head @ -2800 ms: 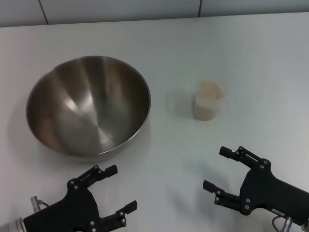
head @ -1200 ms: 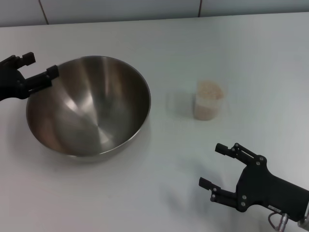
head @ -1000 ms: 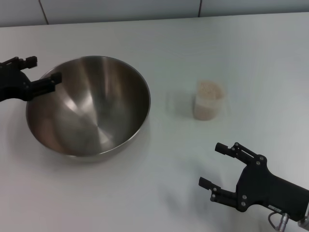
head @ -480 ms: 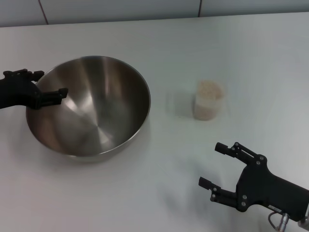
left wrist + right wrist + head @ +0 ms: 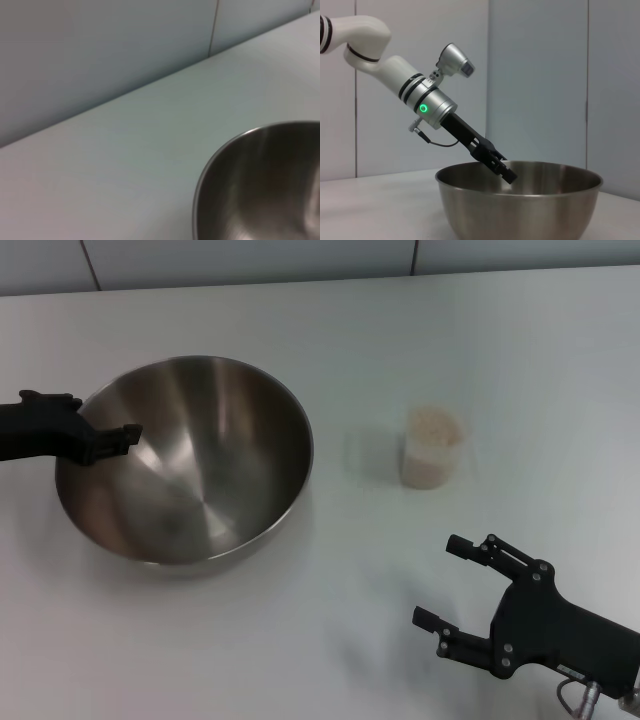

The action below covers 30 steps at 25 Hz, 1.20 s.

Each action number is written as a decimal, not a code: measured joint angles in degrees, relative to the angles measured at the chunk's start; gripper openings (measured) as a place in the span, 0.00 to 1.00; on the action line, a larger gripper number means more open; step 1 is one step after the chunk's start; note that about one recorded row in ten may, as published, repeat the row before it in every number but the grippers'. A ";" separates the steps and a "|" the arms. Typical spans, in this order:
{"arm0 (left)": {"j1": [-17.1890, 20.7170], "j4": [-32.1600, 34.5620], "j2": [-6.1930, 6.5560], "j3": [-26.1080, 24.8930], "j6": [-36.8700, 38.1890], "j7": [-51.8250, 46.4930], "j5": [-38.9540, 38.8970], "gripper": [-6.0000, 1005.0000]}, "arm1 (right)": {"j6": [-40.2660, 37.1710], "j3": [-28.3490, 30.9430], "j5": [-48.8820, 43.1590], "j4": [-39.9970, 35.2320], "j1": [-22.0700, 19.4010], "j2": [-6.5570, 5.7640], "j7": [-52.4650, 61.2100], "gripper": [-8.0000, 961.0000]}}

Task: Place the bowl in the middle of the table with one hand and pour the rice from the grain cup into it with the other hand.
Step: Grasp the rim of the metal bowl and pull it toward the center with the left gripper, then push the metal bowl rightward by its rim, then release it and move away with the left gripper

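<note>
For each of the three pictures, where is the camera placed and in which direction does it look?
Head view: above, looking down at the table, bowl, grain cup; left gripper straddling the bowl rim, right gripper open.
Left wrist view: faces the bowl rim and wall; no fingers visible.
Right wrist view: low, sideways at bowl and left gripper.
Shared: the bowl.

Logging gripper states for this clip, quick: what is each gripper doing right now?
Left gripper: open, straddling the bowl rim, not closed on it.
Right gripper: open, empty, low near the table front, away from the grain cup.
</note>
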 joint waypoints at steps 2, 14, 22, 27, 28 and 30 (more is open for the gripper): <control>-0.73 0.00 -0.02 0.01 0.18 -1.42 1.49 0.73 | 0.00 0.00 0.00 -0.03 -0.01 -0.01 0.00 0.86; -3.66 -2.33 0.21 -0.77 3.23 -5.88 2.42 0.22 | 0.07 0.00 0.00 0.00 -0.24 -0.03 0.00 0.86; -6.27 -4.91 0.26 -3.86 6.48 -5.99 2.14 0.06 | 0.17 0.00 0.00 0.02 0.02 -0.03 0.00 0.86; -9.37 -9.13 0.28 -8.11 7.31 -5.76 1.27 0.05 | 0.17 -0.01 0.00 0.04 0.07 -0.02 0.00 0.86; -9.98 -9.90 0.25 -8.35 7.30 -5.50 1.03 0.05 | 0.17 -0.01 0.00 0.03 0.07 -0.02 0.00 0.86; -10.99 -10.98 0.13 -8.31 7.13 -5.19 0.62 0.05 | 0.17 0.00 0.00 0.03 0.08 -0.02 0.00 0.86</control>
